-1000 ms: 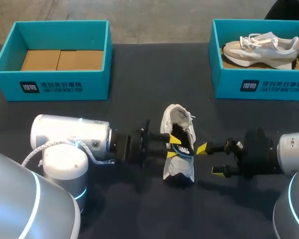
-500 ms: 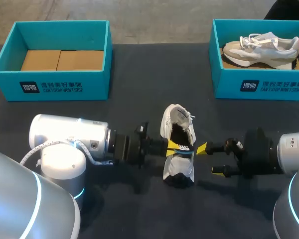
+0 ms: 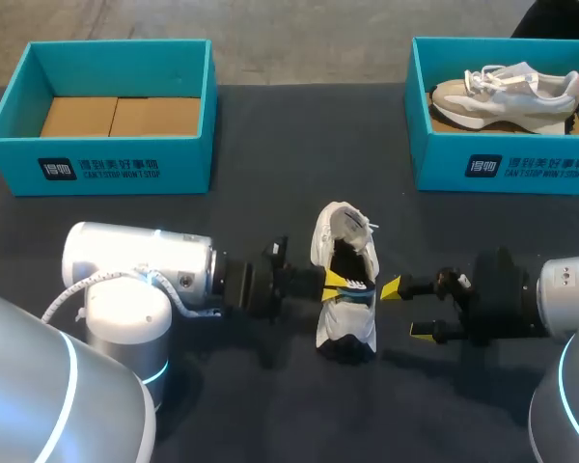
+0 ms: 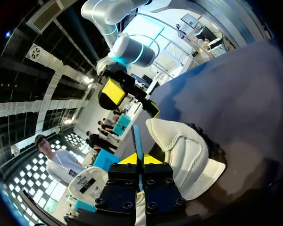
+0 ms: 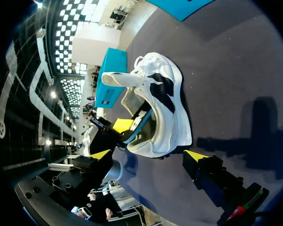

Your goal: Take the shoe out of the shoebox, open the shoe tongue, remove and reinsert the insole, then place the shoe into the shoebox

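Centrally in the head view, the white shoe (image 3: pixel 345 275) sits on the dark table (image 3: pixel 270 145), between the two arms and well apart from both teal boxes. The left gripper (image 3: pixel 336 285) comes in from the left with its yellow tips at the shoe's opening. The right gripper (image 3: pixel 406 311) hangs just beside the shoe on the other side, its fingers spread wide and touching nothing. At the far edge, the left shoebox (image 3: pixel 101 169) shows only its cardboard floor, and the right shoebox (image 3: pixel 502 169) holds a beige shoe (image 3: pixel 507 92).

From the left wrist, the yellow tips are pressed together on the thin blue edge of the insole (image 4: pixel 136 139), which stands up between them, with the shoe's white upper just beside.

From the right wrist, the shoe lies ahead of the spread fingers, and the blue insole rises out of its opening in the other gripper's pinch.
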You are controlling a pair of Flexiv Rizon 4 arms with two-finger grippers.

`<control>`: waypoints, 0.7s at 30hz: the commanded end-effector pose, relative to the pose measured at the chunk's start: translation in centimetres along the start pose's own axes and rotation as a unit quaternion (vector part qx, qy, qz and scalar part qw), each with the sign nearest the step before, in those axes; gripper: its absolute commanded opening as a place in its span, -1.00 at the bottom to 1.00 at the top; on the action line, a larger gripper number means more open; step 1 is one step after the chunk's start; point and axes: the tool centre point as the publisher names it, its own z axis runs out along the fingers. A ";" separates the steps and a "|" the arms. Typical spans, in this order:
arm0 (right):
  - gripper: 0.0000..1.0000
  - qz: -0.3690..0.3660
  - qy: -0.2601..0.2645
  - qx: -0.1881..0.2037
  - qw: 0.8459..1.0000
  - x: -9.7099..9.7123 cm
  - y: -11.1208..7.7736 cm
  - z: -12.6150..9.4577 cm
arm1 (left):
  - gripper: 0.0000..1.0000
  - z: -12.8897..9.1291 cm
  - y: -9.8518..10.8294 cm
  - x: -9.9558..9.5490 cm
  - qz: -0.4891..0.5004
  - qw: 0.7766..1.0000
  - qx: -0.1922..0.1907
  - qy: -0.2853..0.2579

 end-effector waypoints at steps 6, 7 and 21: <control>1.00 0.000 -0.002 -0.001 1.000 0.1 -0.1 0.0 | -1.00 1.2 2.1 0.5 -0.006 1.000 -0.022 0.008; 1.00 0.000 -0.002 -0.001 1.000 0.1 -0.1 0.0 | -1.00 1.2 2.1 0.5 -0.006 1.000 -0.022 0.008; 1.00 0.000 -0.002 -0.001 1.000 0.1 -0.1 0.0 | -0.18 -0.2 0.7 -0.1 -0.008 1.000 -0.020 0.007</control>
